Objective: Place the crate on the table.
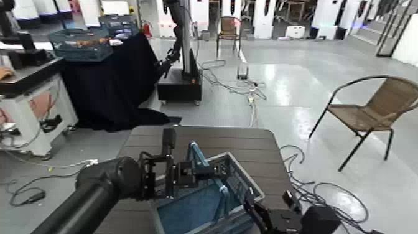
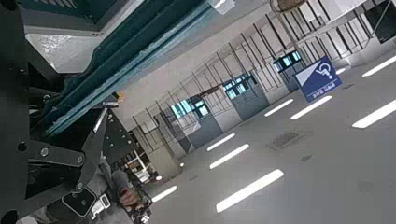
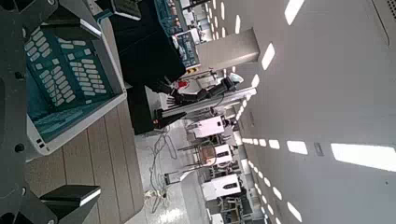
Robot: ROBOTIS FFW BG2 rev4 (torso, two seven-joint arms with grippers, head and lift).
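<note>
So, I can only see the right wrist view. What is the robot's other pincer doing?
Observer: The left pincer is shut on the crate's handle bar.
Visitor: And is anything standing to the right of the table?
Observer: Yes, a brown chair with metal legs stands on the floor there, apart from the table.

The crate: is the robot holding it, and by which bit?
Yes. The left gripper looks shut on the crate's thin light-blue handle bar. The right gripper is open beside the crate's rim.
</note>
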